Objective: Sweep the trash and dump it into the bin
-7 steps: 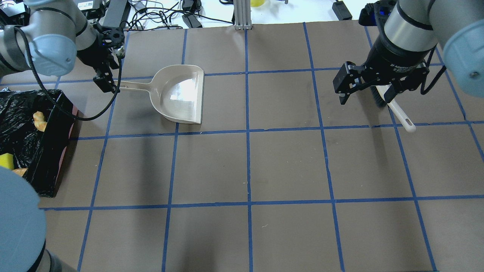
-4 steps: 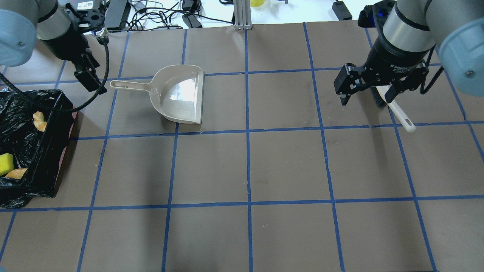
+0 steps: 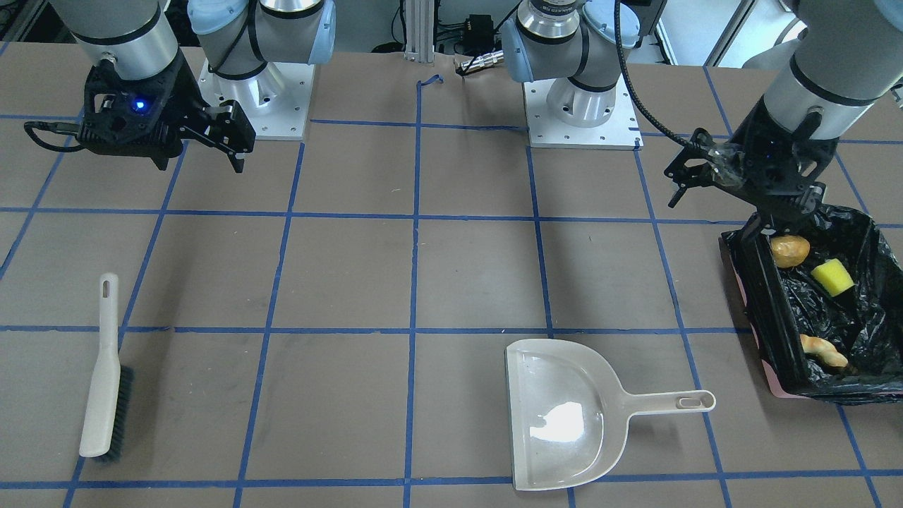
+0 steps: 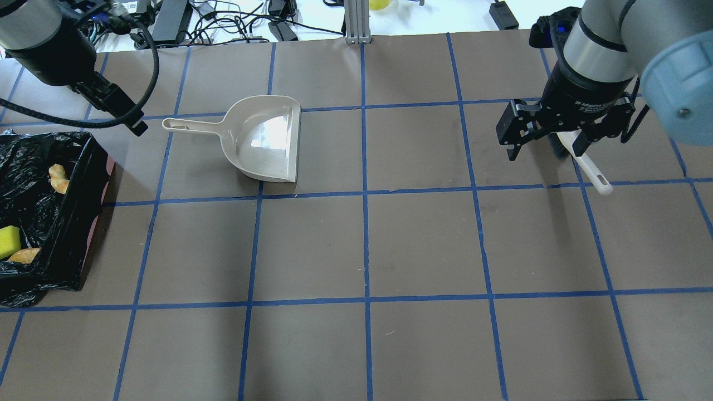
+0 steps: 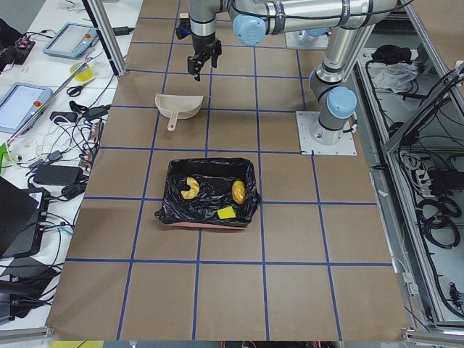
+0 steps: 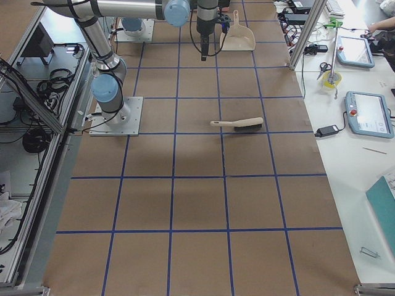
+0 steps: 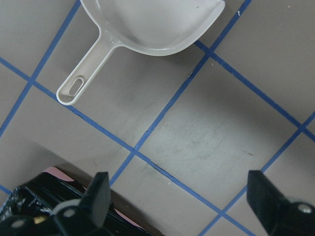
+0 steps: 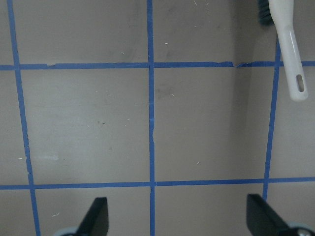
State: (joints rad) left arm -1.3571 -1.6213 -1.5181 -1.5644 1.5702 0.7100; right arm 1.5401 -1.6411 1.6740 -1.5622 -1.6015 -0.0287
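Note:
The bin [image 4: 75, 223], lined with a black bag, stands at the table's left edge. It holds the trash: a golden-brown lump [image 3: 789, 250], a yellow sponge [image 3: 832, 276] and a pale croissant-like piece [image 3: 822, 351]. The beige dustpan [image 4: 262, 139] lies empty on the table, handle toward the bin. My left gripper [image 7: 179, 196] is open and empty, raised between the dustpan handle and the bin [image 3: 758, 296]. My right gripper [image 4: 545, 149] is open and empty, hovering just beside the white brush [image 4: 585, 161], which lies flat on the table.
Brown paper with a blue tape grid covers the table [image 4: 367, 250]. Cables and power bricks [image 4: 234, 22] lie past the far edge. Both arm bases [image 3: 578, 106] are bolted at the robot's side. Tablets and tools [image 6: 364, 111] sit on side benches.
My left arm has swung away from the dustpan's handle end, rising toward the far left. The elbow that hid the bin's near corner has left the view. The right gripper has barely moved.

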